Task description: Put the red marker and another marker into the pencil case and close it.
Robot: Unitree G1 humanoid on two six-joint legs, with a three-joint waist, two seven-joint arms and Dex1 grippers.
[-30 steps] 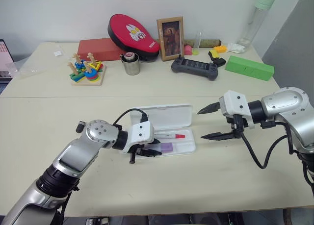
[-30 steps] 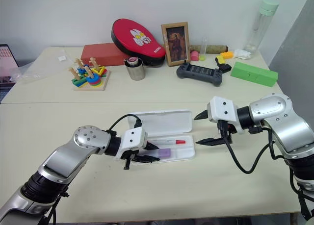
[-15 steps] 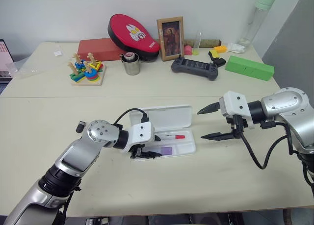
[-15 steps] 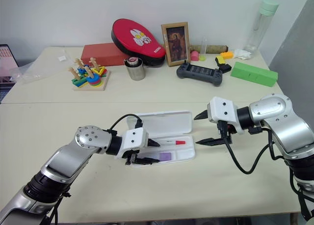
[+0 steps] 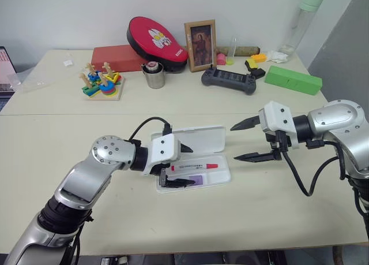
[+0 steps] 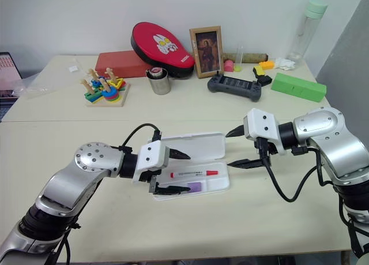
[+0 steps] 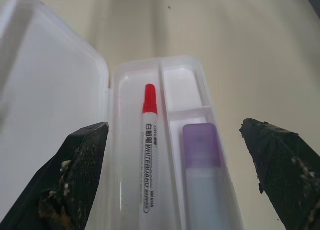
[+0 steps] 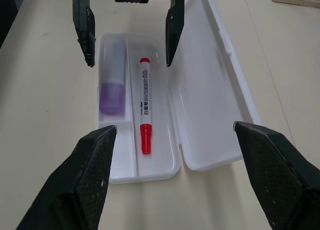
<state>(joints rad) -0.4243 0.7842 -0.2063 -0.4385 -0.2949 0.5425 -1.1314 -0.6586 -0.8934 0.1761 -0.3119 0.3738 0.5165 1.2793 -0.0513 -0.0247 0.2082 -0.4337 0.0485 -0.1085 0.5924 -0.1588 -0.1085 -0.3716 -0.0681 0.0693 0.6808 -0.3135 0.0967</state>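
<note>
Red marker (image 7: 148, 145) in pencil case (image 7: 75, 115), under open left gripper (image 5: 180, 165)

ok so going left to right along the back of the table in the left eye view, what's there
stacking toy → metal cup → picture frame → black game controller → green box

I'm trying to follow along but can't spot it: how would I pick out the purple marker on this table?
Find the open white pencil case in the middle of the near table, between the two end effectors. In its tray, the front compartment holds the purple marker, beside the long red marker. It is the short, chunky one with a lavender cap and paler body, not slim and red-capped.
</note>
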